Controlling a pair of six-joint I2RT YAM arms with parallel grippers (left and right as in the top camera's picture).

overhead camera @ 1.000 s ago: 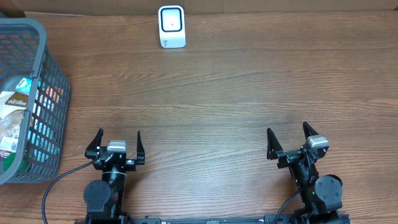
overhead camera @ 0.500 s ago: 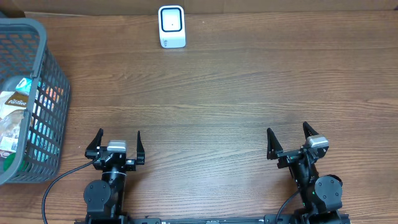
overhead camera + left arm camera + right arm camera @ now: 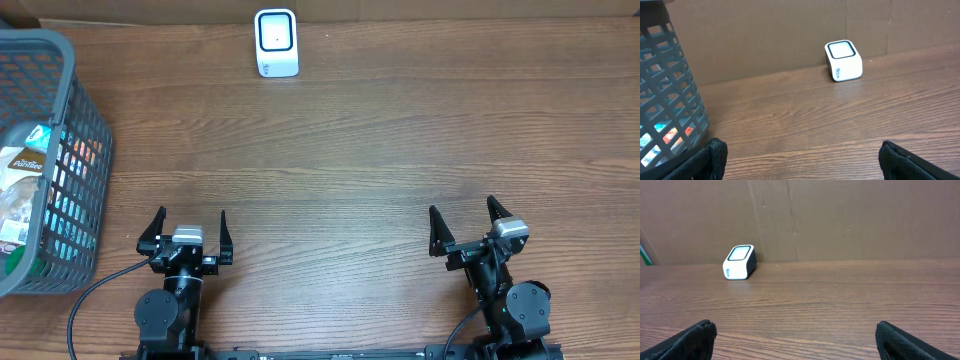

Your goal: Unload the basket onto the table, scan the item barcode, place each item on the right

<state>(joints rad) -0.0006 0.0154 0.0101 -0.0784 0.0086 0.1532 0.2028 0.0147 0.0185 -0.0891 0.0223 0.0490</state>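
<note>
Our left tool and right tool stand wide and empty near us. The items lie inside the basket at left; we risk snagging its mesh wall reaching in. The scanner sits far back.

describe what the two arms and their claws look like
Both arms are black with rounded joint housings, the left arm and right arm alike. Each carries a small silver-grey block just behind its claw. The left claw and right claw have two thin black fingers tapering to points. A black cable loops from the left arm's base.
</note>
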